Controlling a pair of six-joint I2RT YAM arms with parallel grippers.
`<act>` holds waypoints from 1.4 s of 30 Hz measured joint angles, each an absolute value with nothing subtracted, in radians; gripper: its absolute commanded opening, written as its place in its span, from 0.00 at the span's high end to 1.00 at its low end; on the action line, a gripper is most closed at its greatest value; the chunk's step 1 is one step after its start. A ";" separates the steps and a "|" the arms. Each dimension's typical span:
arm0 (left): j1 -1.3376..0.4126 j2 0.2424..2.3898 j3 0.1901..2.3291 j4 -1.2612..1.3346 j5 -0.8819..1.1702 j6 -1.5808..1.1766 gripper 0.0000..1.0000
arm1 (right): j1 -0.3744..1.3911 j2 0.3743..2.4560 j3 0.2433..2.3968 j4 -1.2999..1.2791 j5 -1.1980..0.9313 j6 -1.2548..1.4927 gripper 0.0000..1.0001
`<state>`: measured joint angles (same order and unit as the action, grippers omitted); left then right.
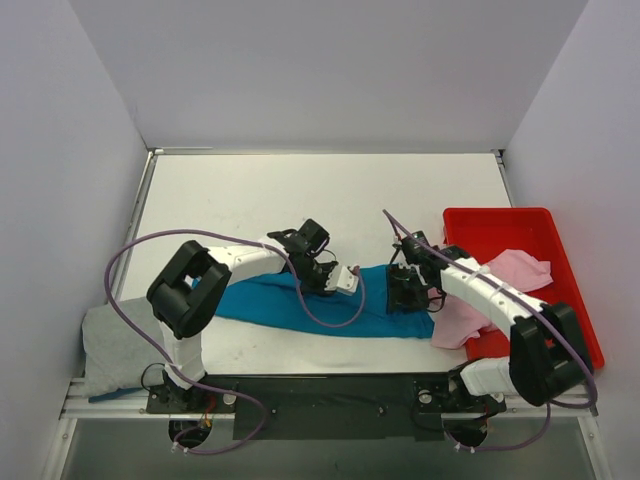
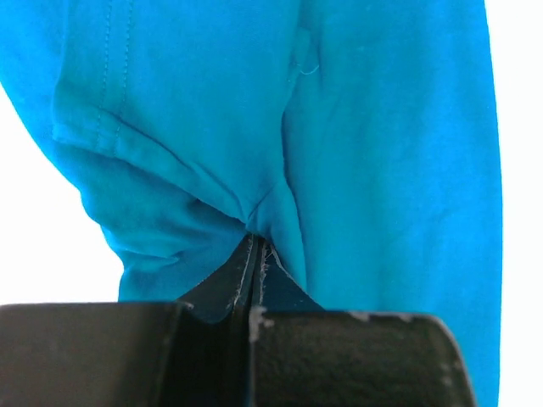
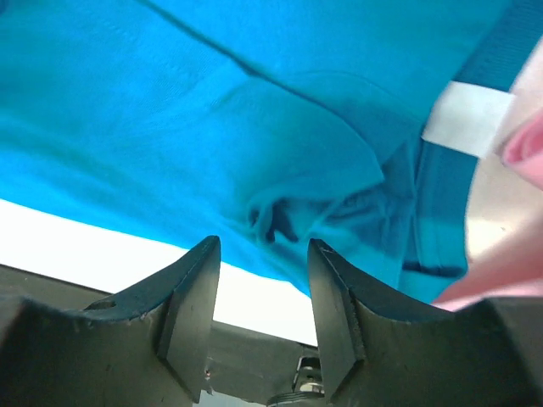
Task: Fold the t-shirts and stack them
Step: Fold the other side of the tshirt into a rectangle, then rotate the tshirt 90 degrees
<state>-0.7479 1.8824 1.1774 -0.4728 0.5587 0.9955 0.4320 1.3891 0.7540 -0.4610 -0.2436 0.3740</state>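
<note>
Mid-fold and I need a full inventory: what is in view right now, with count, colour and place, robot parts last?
teal-blue t-shirt: 1, teal-blue, lying across the table's near middle, between the two arms
pale pink t-shirt: 1, pink, draped over the tray's near-left rim onto the table
light grey t-shirt: 1, grey, at the table's near-left corner
red tray: 1, red, right side of the table
table: 1, white
cables: 2, purple, one looping along each arm
left fingers: 1 pair, black, shut, pinching a fold of the teal-blue t-shirt
right fingers: 1 pair, black, open, at a bunched wrinkle of the teal-blue t-shirt
</note>
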 measured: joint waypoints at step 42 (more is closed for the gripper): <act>-0.063 1.732 1.053 -0.607 0.180 1.191 0.66 | 0.078 2.325 1.985 -0.599 -0.301 0.333 0.99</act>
<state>-0.0628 1.7317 1.0531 -0.6071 0.1802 1.1908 0.0776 2.3245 1.9850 -0.5991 -0.3012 0.3332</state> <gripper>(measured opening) 0.338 0.012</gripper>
